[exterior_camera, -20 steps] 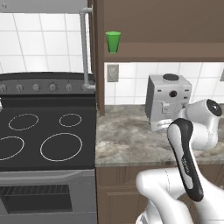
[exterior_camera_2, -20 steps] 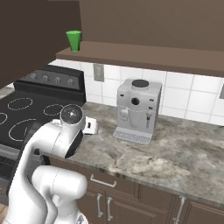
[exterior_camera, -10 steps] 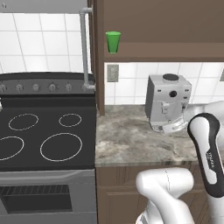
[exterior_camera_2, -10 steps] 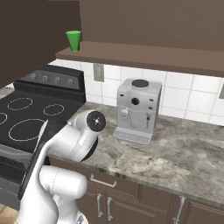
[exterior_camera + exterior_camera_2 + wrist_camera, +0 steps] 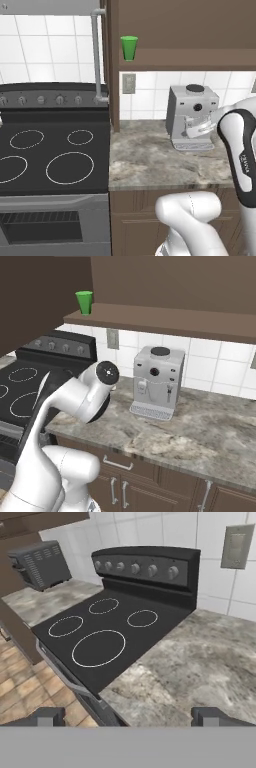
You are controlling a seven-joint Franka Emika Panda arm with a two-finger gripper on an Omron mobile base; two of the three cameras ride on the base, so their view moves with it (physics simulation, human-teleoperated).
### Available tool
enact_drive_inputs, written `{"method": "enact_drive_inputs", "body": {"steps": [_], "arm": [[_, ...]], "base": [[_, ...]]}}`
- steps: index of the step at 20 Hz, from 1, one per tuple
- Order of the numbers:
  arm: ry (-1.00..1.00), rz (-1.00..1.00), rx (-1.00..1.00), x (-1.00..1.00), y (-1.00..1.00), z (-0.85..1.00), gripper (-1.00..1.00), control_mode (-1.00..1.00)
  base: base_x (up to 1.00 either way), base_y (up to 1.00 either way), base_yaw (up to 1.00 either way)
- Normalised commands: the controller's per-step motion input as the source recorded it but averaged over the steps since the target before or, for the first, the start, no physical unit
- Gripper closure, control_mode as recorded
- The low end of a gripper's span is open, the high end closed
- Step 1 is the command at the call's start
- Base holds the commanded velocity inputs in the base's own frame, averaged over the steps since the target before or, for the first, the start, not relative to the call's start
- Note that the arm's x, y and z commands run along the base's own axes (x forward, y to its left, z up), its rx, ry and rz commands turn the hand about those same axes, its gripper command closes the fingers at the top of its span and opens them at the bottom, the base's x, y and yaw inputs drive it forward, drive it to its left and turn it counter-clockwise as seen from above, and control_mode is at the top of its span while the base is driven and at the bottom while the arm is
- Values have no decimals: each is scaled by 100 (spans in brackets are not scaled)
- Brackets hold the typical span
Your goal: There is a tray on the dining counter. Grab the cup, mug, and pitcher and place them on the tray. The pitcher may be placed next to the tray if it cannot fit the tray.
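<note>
The cup [image 5: 129, 48] is standing on a shelf [image 5: 185, 66] high on the wall, above an outlet [image 5: 128, 83]. Below it, a counter [image 5: 160, 162] is running along the tiled wall, with a stove [image 5: 52, 150] sitting directly to its left. A coffee machine [image 5: 192, 117] is sitting at the back of the counter, to the right of the outlet. In the hand view, a toaster [image 5: 42, 563] is sitting on another counter beyond the stove's far side.

A black glass-top stove [image 5: 52, 155] with four white burner rings and a knob panel sits at the left end of the grey marbled stone worktop [image 5: 150, 162]. A silver boxy coffee machine [image 5: 192, 117] stands near the worktop's back edge, under a dark brown wooden shelf [image 5: 165, 321]. A grey wall outlet [image 5: 129, 83] is set in the white tiled wall.
</note>
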Motion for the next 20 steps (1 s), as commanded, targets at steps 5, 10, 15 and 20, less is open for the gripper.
{"method": "enact_drive_inputs", "body": {"steps": [5, 10, 15, 20], "arm": [[5, 0, 2, -4, -7, 49, -100, -100], [0, 1, 3, -3, -3, 34, -100, -100], [5, 0, 0, 0, 0, 39, -100, -100], [0, 0, 0, 0, 0, 38, -100, -100]], "base": [[0, 0, 0], [0, 0, 0], [0, 0, 0], [0, 0, 0]]}}
